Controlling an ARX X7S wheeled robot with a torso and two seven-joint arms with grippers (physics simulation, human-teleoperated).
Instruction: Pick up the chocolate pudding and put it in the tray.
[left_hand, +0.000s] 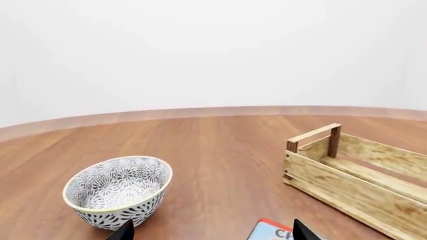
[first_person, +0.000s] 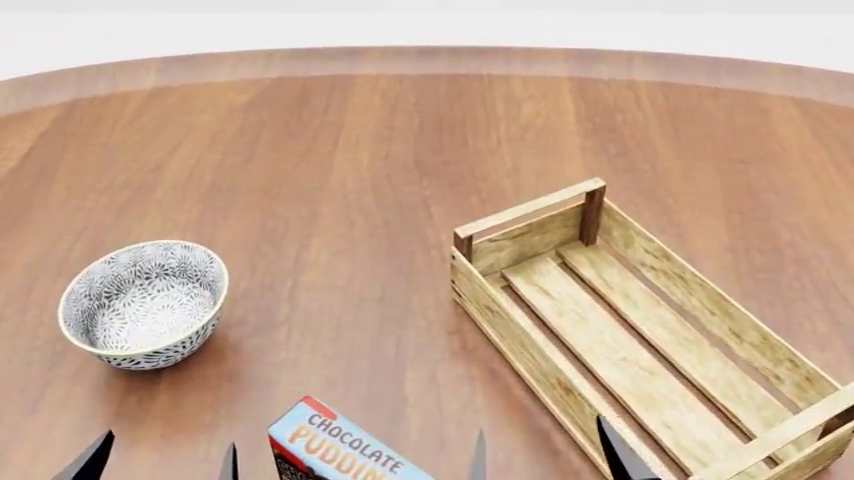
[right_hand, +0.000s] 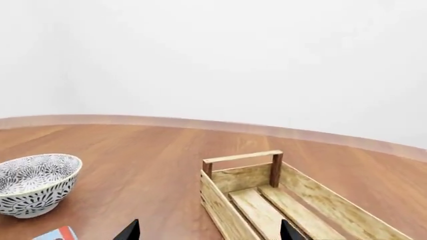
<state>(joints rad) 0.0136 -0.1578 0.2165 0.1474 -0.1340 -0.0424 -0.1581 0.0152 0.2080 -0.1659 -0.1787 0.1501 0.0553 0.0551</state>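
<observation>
The chocolate pudding (first_person: 335, 446) is a small carton with a light-blue face, orange lettering and red trim, at the near edge of the head view between my two grippers. Its corner also shows in the left wrist view (left_hand: 272, 231) and the right wrist view (right_hand: 57, 234). The tray (first_person: 641, 340), a light-wood slatted crate with bar handles, lies to its right, empty; it shows too in the wrist views (left_hand: 360, 175) (right_hand: 267, 195). My left gripper (first_person: 160, 460) is open, left of the pudding. My right gripper (first_person: 541, 455) is open near the tray's near corner. Neither holds anything.
A round patterned grey-white bowl (first_person: 143, 303) stands left of the pudding, also seen from the left wrist (left_hand: 119, 190) and right wrist (right_hand: 33, 182). The round wooden table (first_person: 347, 170) stretches far behind, ending at a curved edge against a white wall.
</observation>
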